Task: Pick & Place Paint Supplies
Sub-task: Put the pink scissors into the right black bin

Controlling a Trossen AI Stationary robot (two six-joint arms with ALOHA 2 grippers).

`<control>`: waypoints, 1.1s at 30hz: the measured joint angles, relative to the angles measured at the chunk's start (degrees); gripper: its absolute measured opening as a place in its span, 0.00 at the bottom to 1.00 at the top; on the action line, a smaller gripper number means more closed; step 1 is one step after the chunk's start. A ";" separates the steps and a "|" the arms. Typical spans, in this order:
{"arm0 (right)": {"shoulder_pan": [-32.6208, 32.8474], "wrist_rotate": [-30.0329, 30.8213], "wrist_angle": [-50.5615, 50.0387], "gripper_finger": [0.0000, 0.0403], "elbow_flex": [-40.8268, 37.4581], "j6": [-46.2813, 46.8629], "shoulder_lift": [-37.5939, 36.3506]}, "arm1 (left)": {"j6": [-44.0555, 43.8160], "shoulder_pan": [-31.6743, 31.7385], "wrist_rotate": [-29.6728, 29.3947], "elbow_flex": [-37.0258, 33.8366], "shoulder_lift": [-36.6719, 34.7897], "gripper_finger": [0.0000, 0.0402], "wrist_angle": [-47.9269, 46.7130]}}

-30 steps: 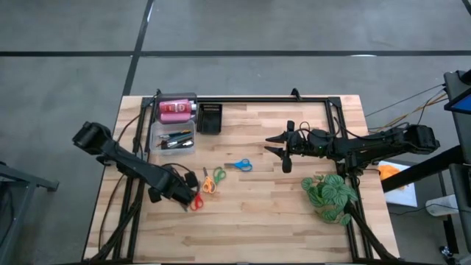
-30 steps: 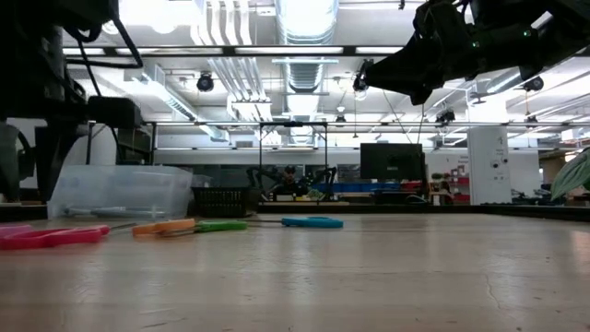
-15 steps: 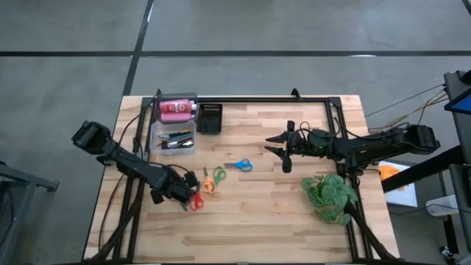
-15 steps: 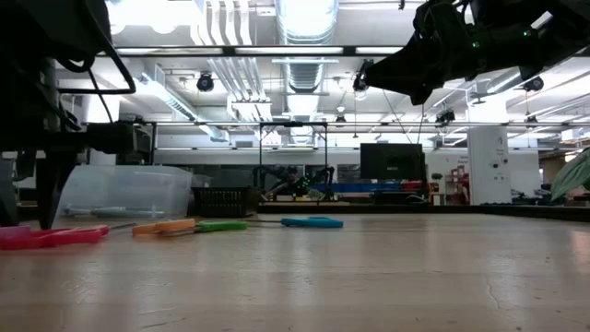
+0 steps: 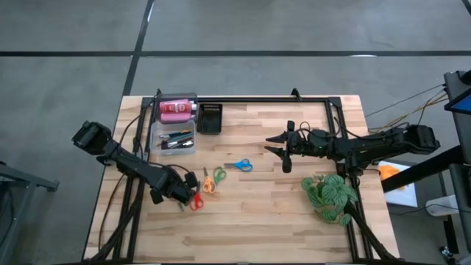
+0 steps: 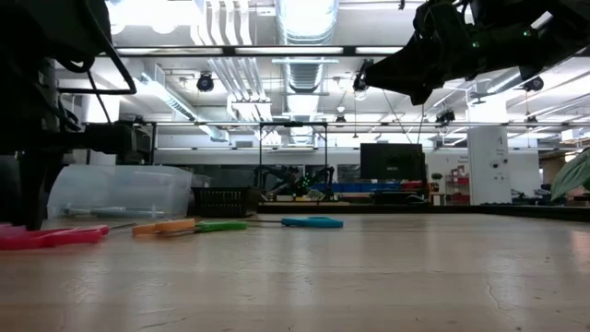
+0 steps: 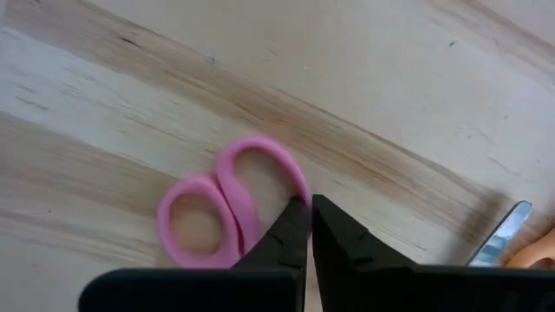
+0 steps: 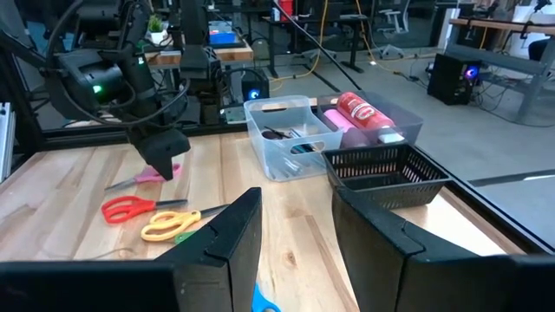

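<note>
Pink scissors (image 7: 227,212) lie flat on the wooden table at its near left, with my left gripper (image 7: 309,201) shut on them, pointing straight down (image 5: 184,199). Red scissors (image 8: 134,208) lie just beside them, orange-and-green scissors (image 5: 213,180) and blue scissors (image 5: 238,165) farther toward the middle. A pink paint bottle (image 5: 175,110) lies in a grey tub beyond the clear tub (image 5: 174,138), which holds brushes. My right gripper (image 8: 295,201) hangs open and empty above the table's right half (image 5: 287,152). My left gripper comes from above, pointing down, and its shut fingertips (image 7: 297,217) meet at the rim of one pink handle loop (image 7: 297,184). The fingers hide the place of contact itself. The scissors lie flat on the table.
A black mesh tray (image 5: 210,118) stands beside the tub at the far left. A green leafy plant (image 5: 330,195) sits at the near right, close under my right arm. A black frame runs along the table's far edge. Bare wood lies along the near edge.
My left gripper has come down onto the pink scissors with its fingers apart, then shut them at the handle. The scissors lie where they were. My right arm has kept still.
</note>
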 joint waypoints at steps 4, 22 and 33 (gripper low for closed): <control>-0.01 0.00 0.00 0.35 0.00 -0.07 0.01 | -0.02 0.00 -0.09 0.00 0.04 0.02 0.01; 0.01 0.00 0.00 0.35 0.00 -0.12 0.01 | 4.03 0.42 -1.73 1.33 -7.29 0.01 0.10; 0.01 0.00 0.00 0.35 0.00 -0.07 -0.01 | 18.83 4.32 -11.65 5.91 -11.37 0.00 -4.61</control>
